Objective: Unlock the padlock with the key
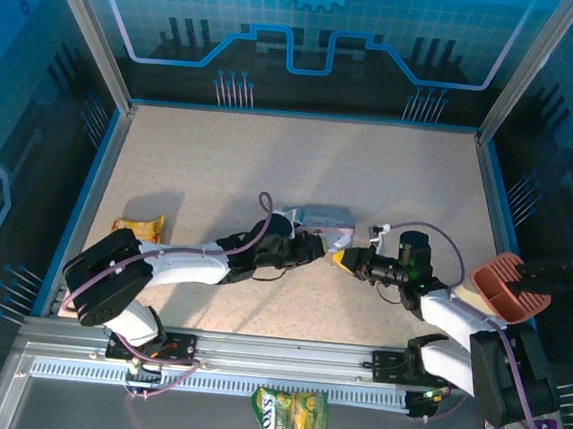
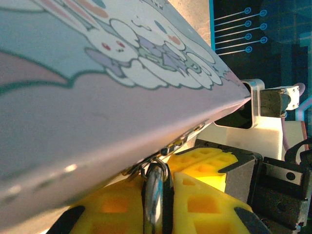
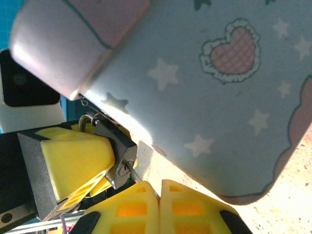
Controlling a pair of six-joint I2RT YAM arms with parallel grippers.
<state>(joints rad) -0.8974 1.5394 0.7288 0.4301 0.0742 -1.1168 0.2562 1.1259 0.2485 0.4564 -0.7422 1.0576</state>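
Meeting at the middle of the top view, the 2 arms leave the upper half of the desk (image 1: 221, 159) bare up to the back wall. There is also open surface toward the left and right rims.

The left hand (image 1: 316, 245) is clamped on the padlock (image 3: 118, 146), which hangs from the edge of a lilac cartoon tin (image 1: 324, 218) just above both hands. The right hand (image 1: 346, 260) is closed on the key (image 3: 132, 174), its tip at the keyhole.

A yellow snack bag (image 1: 140, 227) lies at mid-left beside the left arm. A terracotta holder (image 1: 501, 284) sits at the right rim by the right arm, and a green snack bag (image 1: 289, 421) lies below the front rail.

The right wrist view gives the keyhole face and shackle. The left wrist view gives the padlock edge-on between yellow pads, with the tin crowding the upper left.
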